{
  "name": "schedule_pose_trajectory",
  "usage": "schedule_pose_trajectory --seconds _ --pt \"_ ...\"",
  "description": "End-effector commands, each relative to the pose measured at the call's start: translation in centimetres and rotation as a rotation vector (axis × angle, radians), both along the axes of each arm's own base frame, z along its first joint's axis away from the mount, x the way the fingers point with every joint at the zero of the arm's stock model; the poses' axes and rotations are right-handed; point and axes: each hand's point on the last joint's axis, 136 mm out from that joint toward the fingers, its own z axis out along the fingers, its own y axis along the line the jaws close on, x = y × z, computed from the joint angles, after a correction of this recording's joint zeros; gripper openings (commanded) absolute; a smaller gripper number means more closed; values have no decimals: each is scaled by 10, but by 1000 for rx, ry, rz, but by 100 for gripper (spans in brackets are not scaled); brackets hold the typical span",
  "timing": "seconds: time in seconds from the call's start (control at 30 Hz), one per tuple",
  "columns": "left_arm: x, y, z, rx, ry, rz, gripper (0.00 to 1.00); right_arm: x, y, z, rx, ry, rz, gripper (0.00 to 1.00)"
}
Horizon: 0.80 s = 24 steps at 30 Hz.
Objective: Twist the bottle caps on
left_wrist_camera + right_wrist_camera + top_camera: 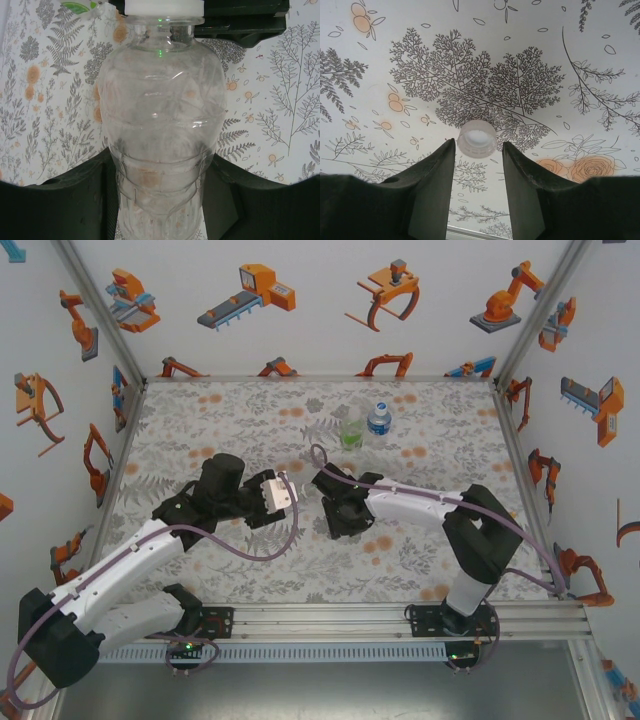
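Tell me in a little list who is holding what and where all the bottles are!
left pincer: shut on the colourless bottle
neck cap: white, sitting on that bottle's neck; cannot tell how tight
right pincer: open, tips either side of the loose cap
loose cap: white, lying on the floral mat
green bottle: standing at the far side of the mat
blue-labelled bottle: standing just beside the green one

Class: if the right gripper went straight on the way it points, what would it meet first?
Probably the white cap just ahead of its open jaws, then the floral mat; depth is unclear.
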Motion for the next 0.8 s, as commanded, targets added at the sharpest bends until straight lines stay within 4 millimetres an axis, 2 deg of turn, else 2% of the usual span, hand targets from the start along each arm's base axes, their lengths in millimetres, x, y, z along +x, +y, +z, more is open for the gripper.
schedule_pose_trajectory --seconds 0.0,0.3,0.77 --pt "-1 0 5 -17 -22 -14 0 1 4 12 20 -14 -15 42" --pt "-2 0 5 -18 -20 -16 0 1 10 14 41 -15 -10 41" --pt "-2 -1 4 -16 -12 -18 0 -1 13 7 45 7 -8 42"
